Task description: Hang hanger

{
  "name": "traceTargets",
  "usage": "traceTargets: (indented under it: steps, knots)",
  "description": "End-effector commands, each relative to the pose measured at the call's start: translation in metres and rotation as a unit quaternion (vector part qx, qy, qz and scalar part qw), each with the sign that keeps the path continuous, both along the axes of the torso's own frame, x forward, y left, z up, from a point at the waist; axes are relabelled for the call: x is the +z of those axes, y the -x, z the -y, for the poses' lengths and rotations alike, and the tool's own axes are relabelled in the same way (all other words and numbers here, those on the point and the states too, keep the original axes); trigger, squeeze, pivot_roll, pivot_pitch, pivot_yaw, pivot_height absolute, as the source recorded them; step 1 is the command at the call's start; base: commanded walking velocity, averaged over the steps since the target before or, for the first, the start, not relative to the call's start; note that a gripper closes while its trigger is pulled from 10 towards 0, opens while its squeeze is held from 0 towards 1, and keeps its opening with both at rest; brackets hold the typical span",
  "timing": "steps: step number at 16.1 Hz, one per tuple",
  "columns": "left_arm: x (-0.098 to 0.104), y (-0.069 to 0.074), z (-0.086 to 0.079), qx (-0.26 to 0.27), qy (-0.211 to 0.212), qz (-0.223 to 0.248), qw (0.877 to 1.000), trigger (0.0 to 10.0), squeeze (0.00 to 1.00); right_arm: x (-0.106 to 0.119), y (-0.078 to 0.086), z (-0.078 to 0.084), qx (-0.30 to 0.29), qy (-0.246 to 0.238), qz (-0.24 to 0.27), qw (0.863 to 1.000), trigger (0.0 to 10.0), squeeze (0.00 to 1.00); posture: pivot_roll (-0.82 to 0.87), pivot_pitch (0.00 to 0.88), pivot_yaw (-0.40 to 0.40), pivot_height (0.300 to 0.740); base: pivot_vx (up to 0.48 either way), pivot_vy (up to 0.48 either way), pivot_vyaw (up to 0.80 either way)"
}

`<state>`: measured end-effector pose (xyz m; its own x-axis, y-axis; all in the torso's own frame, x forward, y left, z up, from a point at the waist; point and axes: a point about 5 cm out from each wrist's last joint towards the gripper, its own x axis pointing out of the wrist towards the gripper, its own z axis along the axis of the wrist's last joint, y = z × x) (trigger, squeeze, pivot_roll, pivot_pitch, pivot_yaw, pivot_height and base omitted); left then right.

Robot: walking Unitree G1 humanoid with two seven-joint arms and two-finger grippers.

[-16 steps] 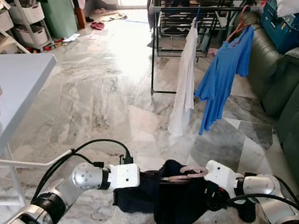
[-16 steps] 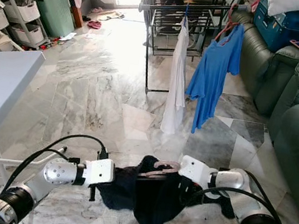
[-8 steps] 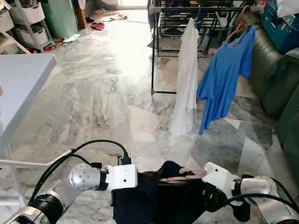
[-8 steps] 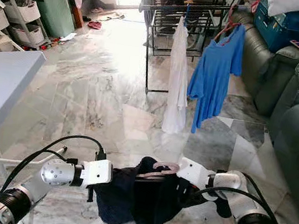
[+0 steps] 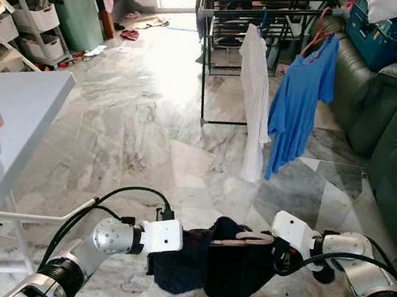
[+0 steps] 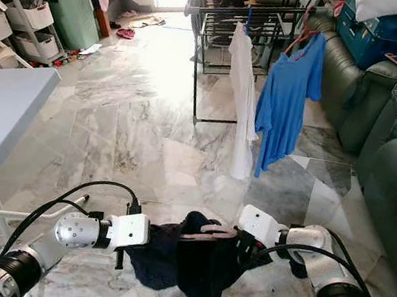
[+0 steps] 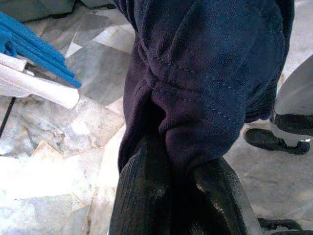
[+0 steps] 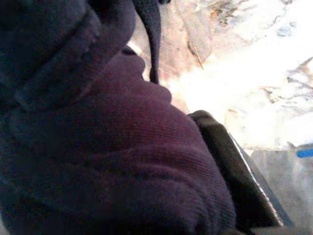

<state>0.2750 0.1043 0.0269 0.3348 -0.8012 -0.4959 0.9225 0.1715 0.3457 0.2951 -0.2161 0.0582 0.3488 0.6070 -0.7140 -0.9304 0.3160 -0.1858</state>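
Over marble floor point(image 5: 141, 132), hanger point(image 5: 245, 237) lies crosswise, navy garment point(image 5: 218, 267) draped.

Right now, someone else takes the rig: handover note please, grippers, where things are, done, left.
Left gripper: shut on one side of the navy garment, held low over the marble floor.
Right gripper: holds the garment's other side; fingers buried in cloth, so the grip is unclear.
A pinkish hanger lies across the top of the garment between the arms.
The black drying rack stands ahead, beyond the floor, with a white garment and a blue T-shirt already hanging.
Done: garment and hanger picked up.
Left: carry to the rack and hook the hanger on a rail.
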Motion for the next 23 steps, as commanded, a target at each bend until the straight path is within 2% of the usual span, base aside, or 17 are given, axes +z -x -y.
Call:
traceTargets:
  steps: [1, 21, 22, 23]
  knots:
    - [0.014, -0.012, 0.002, 0.007, 0.01, 0.035, 0.999, 0.0, 0.0, -0.001, 0.003, -0.015, 0.042, -0.014, -0.017, 0.999, 0.0, 0.0, -0.21, 0.0, 0.146, 0.74, 0.0, 0.0, 0.0]
    - [0.014, -0.013, -0.001, 0.01, 0.001, 0.04, 0.999, 0.0, 0.0, -0.002, 0.005, -0.016, 0.048, -0.014, -0.026, 0.998, 0.0, 0.0, -0.21, 0.0, 0.145, 0.74, 0.0, 0.0, 0.0]
    - [0.007, -0.024, -0.02, 0.123, -0.015, 0.066, 0.99, 10.0, 1.0, -0.027, 0.011, -0.038, -0.02, -0.032, 0.009, 0.999, 0.0, 0.0, -0.21, 0.0, 0.146, 0.74, 0.0, 0.0, 0.0]
    - [0.006, -0.024, -0.022, 0.136, -0.019, 0.068, 0.988, 10.0, 1.0, -0.029, 0.011, -0.039, -0.033, -0.034, 0.017, 0.999, 0.0, 0.0, -0.21, 0.0, 0.147, 0.74, 0.0, 0.0, 0.0]
